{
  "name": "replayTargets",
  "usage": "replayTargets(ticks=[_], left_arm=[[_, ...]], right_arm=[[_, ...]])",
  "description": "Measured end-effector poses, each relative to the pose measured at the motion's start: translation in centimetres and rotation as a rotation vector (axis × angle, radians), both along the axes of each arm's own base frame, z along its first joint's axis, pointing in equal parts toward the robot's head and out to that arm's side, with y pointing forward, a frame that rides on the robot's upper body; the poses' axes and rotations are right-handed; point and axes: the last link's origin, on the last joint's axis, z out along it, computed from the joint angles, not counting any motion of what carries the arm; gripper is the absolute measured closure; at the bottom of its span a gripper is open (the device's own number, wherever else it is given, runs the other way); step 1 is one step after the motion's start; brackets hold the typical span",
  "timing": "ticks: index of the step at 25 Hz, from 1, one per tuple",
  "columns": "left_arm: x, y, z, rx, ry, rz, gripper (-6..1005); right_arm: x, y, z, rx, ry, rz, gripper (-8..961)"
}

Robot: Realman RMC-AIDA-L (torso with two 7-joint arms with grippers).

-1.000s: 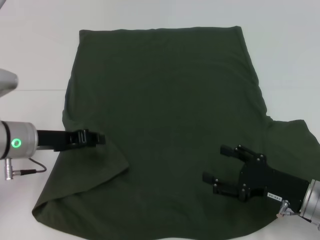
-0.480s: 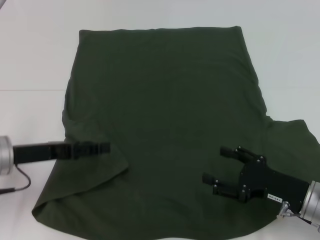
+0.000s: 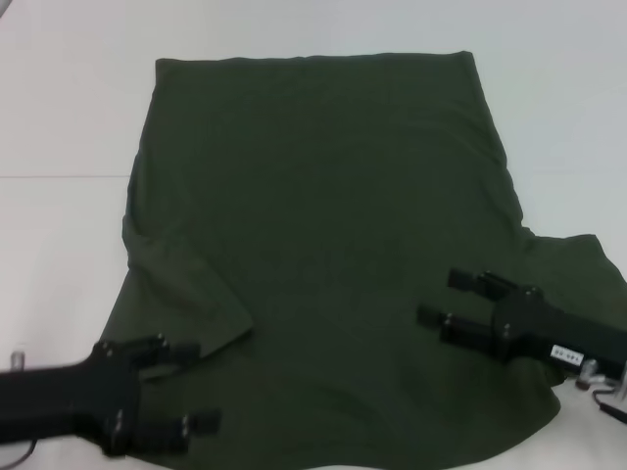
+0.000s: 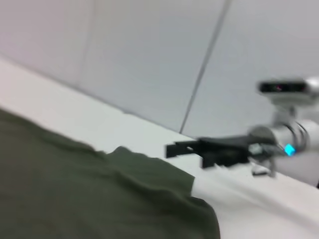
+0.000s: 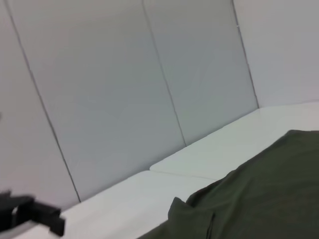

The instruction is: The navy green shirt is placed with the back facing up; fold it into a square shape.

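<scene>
The navy green shirt [image 3: 323, 245] lies spread flat on the white table [image 3: 69, 117], filling most of the head view. Its far hem runs straight across the top, and its near edge is cut off by the bottom of the picture. On the robot's left side a sleeve is folded in over the body, leaving a diagonal crease that ends near the left gripper. On the right a sleeve sticks out toward the table edge, partly hidden behind the right arm.

The left gripper [image 3: 196, 387] is well above the near left corner of the shirt, its two black fingers spread apart with nothing visible between them. Despite the motion blur, the fingertips are clear of the fabric. The arm behind it runs off the left edge.

The right gripper [image 3: 441, 299] is over the near right part of the shirt, its fingers also parted and holding nothing that can be seen; it is well above the cloth, clear of contact.

The left wrist view shows rumpled green fabric and, beyond it, the right gripper [image 4: 187, 148] in blurred profile. The right wrist view shows a shirt edge, a pale panelled wall [image 5: 124, 89] and a dark sliver of the left gripper [image 5: 30, 214].
</scene>
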Motion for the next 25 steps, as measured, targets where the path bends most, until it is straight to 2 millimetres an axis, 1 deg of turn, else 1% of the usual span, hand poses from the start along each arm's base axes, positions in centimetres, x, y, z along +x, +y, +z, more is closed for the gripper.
replayTargets(ticks=[1,3,5,6,7,9,13,16,19,20,25], left_arm=[[-0.3,-0.7,-0.1,0.022,0.004,-0.036,108],[-0.8,-1.5,-0.4,0.049,0.019,-0.071,109],[-1.3,-2.2,-0.7,0.061,0.045,-0.087,109],[-1.3,-2.2,-0.7,0.061,0.045,-0.087,109],[-1.8,-2.6,-1.1,0.06,0.073,-0.084,109],[-2.3,-2.7,-1.2,0.061,0.099,-0.072,108],[-3.6,-2.5,-1.1,0.09,0.161,-0.016,108],[-4.0,-2.2,-0.8,0.119,0.164,0.02,108],[-4.2,-1.8,-0.6,0.131,0.164,0.052,109],[-4.1,-1.6,-0.6,0.132,0.163,0.057,109],[-3.9,-1.3,-0.6,0.134,0.154,0.058,109]], right_arm=[[0.0,0.1,0.3,-0.014,0.011,-0.018,25],[-0.1,0.5,1.0,-0.042,0.022,-0.05,25],[-0.3,0.9,1.9,-0.078,0.021,-0.084,25],[-0.4,1.2,2.3,-0.099,0.011,-0.105,26],[-0.6,1.7,2.8,-0.125,-0.007,-0.139,26],[-0.8,2.3,3.6,-0.139,-0.05,-0.163,26],[-1.4,3.7,4.9,-0.19,-0.156,-0.266,26],[-1.8,4.4,5.9,-0.223,-0.229,-0.337,26],[-2.6,5.1,7.6,-0.242,-0.304,-0.417,26],[-2.8,5.3,8.4,-0.241,-0.329,-0.456,26],[-3.5,5.8,11.9,-0.256,-0.372,-0.642,26]])
